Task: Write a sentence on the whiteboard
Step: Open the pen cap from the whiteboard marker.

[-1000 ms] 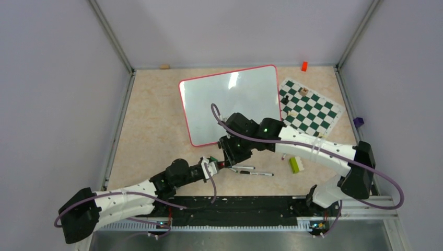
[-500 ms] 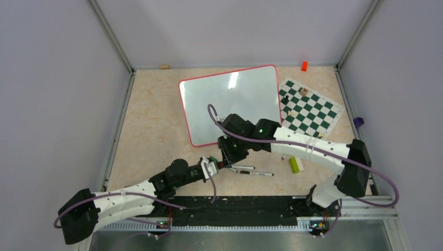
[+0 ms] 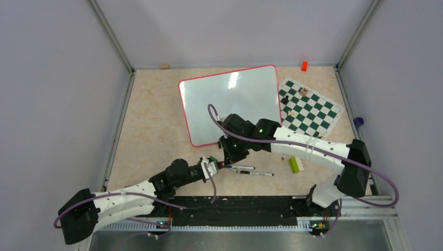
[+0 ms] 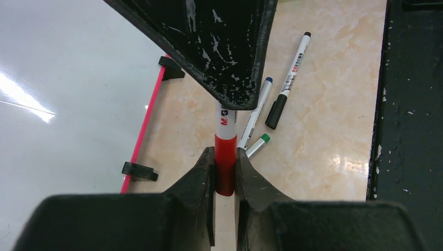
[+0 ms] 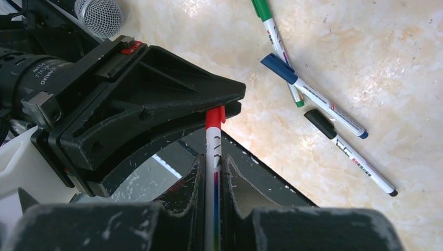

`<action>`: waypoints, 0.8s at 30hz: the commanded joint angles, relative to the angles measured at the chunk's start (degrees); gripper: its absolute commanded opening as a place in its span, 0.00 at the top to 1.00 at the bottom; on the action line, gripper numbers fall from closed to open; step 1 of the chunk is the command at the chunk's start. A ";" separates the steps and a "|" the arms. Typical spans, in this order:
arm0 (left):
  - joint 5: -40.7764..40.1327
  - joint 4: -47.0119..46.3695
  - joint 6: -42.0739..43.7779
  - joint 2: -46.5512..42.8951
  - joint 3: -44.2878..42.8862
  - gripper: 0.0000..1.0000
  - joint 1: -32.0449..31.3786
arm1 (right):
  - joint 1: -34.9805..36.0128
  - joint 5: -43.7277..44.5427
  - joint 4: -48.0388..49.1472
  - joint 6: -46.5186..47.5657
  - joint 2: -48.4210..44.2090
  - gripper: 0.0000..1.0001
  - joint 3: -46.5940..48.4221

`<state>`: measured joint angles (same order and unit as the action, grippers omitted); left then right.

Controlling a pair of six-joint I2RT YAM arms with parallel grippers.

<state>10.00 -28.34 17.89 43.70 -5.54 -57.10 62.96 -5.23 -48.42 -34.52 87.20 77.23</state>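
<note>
The whiteboard [image 3: 230, 99] lies flat at the back centre, and no red lettering shows on it. Its red-framed edge and two black clip feet show in the left wrist view [image 4: 68, 78]. My left gripper [image 3: 214, 164] is shut on the red cap [image 4: 225, 162] of a red marker, just off the board's near edge. My right gripper [image 3: 228, 156] is shut on the same marker's white barrel [image 5: 213, 151]. The two grippers meet tip to tip; the red cap [image 5: 214, 116] sits between the left gripper's fingers.
Three loose pens [image 3: 251, 170] lie on the table right of the grippers: green [image 4: 258, 145], blue-capped [image 4: 256, 112] and black-capped [image 4: 290, 78]. A checkered chess mat [image 3: 311, 107] lies right of the board. A yellow-green brick [image 3: 295, 164] sits near the right arm.
The right arm shifted slightly left a second ago, then held still. Both grippers are now closed on the marker.
</note>
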 commanded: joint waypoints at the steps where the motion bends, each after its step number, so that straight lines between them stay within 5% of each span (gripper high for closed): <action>1: -0.50 -2.58 -0.51 -0.79 -1.65 1.00 -0.02 | 0.93 0.28 -1.11 0.65 -1.13 1.00 2.31; 10: -0.64 -2.48 0.21 -0.99 -1.50 1.00 0.02 | -9.74 -11.42 -10.44 6.79 -9.66 1.00 6.06; 24: -1.44 -1.49 -0.08 3.71 -3.54 1.00 0.02 | -15.79 -4.83 -16.47 11.73 -14.53 1.00 8.60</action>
<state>9.52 -31.64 18.09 47.22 -9.69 -57.19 48.88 -14.28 -61.84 -25.50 76.23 83.02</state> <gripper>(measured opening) 0.159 0.093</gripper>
